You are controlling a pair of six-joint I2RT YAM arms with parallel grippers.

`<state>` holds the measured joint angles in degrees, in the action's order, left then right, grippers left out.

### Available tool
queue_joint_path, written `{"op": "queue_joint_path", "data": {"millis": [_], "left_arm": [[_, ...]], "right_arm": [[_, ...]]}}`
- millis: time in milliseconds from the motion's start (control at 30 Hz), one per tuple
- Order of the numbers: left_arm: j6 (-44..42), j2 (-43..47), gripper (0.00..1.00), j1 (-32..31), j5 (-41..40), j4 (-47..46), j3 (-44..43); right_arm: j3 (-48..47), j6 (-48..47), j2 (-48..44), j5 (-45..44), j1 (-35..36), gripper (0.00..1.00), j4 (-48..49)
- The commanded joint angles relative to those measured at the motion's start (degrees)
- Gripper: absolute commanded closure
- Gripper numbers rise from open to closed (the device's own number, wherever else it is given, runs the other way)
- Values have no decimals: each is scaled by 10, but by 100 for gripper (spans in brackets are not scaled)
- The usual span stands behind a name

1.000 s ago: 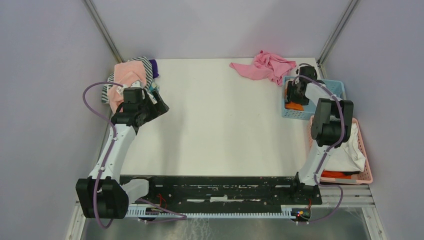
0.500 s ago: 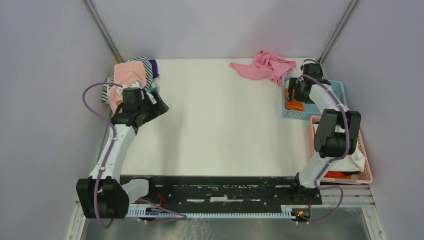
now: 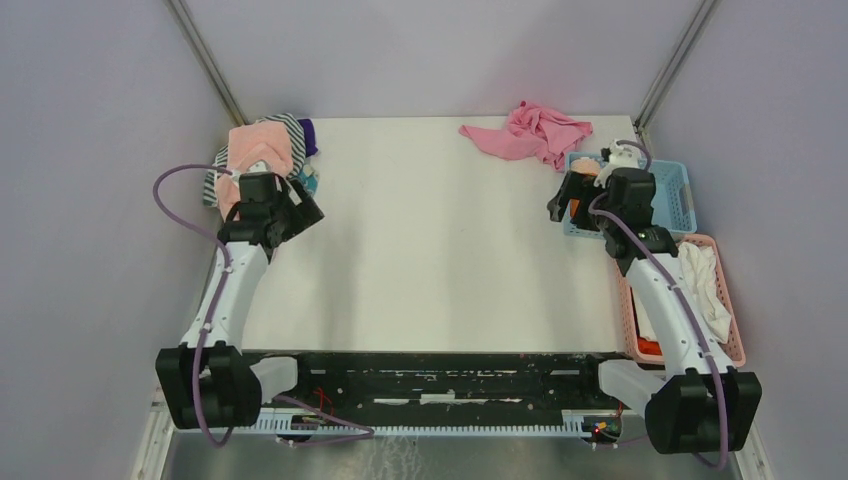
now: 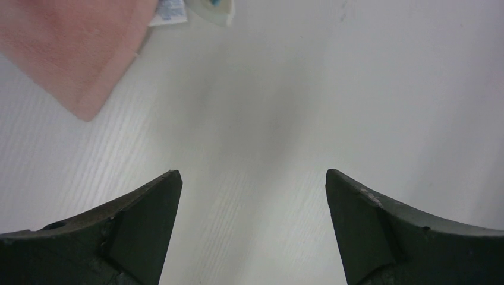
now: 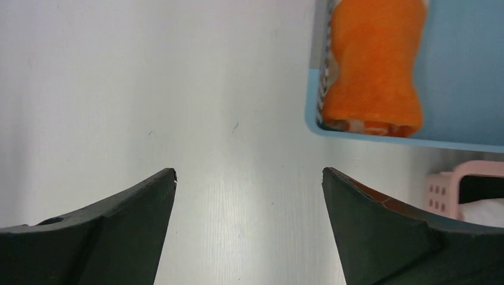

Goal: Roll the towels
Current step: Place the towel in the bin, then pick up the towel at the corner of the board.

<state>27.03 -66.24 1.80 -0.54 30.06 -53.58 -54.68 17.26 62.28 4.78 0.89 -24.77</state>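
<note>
The orange towel point(image 5: 371, 65) lies rolled inside the blue basket point(image 5: 463, 77). My right gripper point(image 5: 249, 175) is open and empty over bare table just left of that basket; in the top view it point(image 3: 562, 200) is at the basket's left edge. The pale pink towel point(image 3: 255, 150) lies on a cloth pile at the back left. Its corner point(image 4: 71, 53) and white label point(image 4: 169, 12) show in the left wrist view. My left gripper point(image 4: 252, 178) is open and empty over the table, just right of that pile point(image 3: 300, 205).
A crumpled brighter pink cloth point(image 3: 530, 130) lies at the back of the table. A pink basket point(image 3: 735, 345) with a white cloth point(image 3: 705, 290) stands at the right edge, in front of the blue basket point(image 3: 675, 190). Striped and purple cloths point(image 3: 295, 130) lie in the left pile.
My right gripper has come out of the blue basket and moved left over the table, leaving the orange roll inside. My left gripper has shifted slightly left.
</note>
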Motion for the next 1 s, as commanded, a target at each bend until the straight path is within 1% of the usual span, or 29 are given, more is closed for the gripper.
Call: {"op": "queue_joint_path", "data": {"millis": [0,67,133,200,300,433,500,633,733,800,833,867,967], "left_arm": [[30,-47,3,57,-94,-26,-61],[35,-81,3,91,-109,-29,-90],[47,-121,4,127,-95,-36,-123],[66,-163,6,148,-75,-48,-155],[95,-217,7,154,-55,-92,-197],[151,-289,6,158,-63,-138,-252],[170,-326,6,159,-64,-163,-272],[193,-416,7,159,-59,-183,-330],[206,-469,11,158,-45,-207,-355],[205,-505,17,159,-25,-210,-376],[201,-521,22,158,-16,-211,-388],[196,-532,30,158,-10,-211,-394],[190,-523,64,158,0,-228,-380]], "right_arm": [[67,38,-8,78,37,0,111],[82,39,-10,92,58,0,134],[84,24,-12,65,100,0,125],[87,9,-19,48,137,0,119],[87,-8,-28,10,174,0,108],[79,-26,-29,-10,204,0,100],[78,-29,-24,-11,211,0,101],[80,-32,-13,-7,219,0,107],[80,-34,-3,-7,220,0,109],[81,-35,4,-6,219,0,112],[80,-35,7,-4,219,0,112],[79,-35,9,-4,219,0,112],[79,-35,14,-4,220,0,112]]}}
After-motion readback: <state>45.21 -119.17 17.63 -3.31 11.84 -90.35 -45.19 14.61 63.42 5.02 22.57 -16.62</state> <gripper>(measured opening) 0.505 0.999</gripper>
